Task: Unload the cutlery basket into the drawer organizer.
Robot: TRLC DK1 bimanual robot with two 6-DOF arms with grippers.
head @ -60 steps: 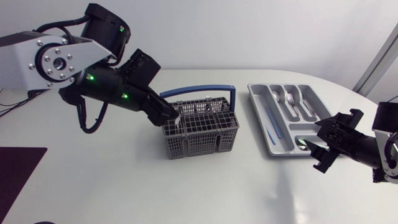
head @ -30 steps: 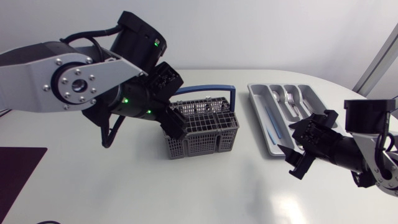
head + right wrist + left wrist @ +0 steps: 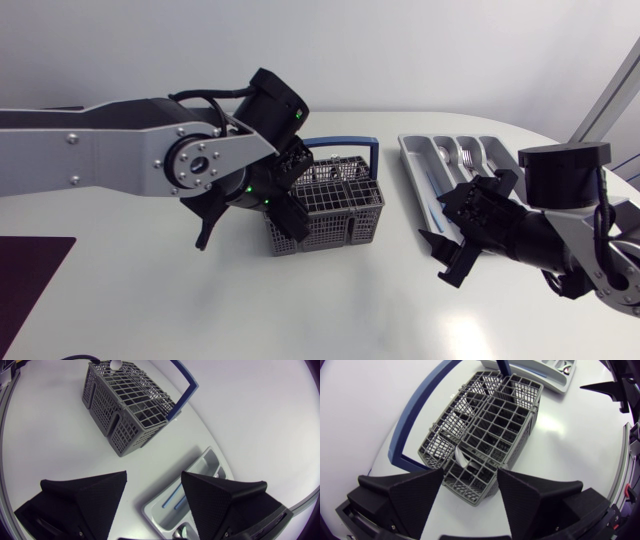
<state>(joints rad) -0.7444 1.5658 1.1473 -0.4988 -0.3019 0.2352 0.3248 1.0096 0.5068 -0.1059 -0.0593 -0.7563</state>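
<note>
Our grey mesh cutlery basket [image 3: 320,232] carries a blue hoop handle [image 3: 330,145]; our left jaws and right jaws gape wide.

The left arm [image 3: 90,150] is formed of a silver-grey link dotted with small screws and joined by black housings, on which green lights are seen. Black cables are looped beside it. The right arm [image 3: 560,170] is likewise black-jointed. The left gripper [image 3: 470,480] and the right gripper [image 3: 154,480] are each made of two matte black wedge fingers.
</note>
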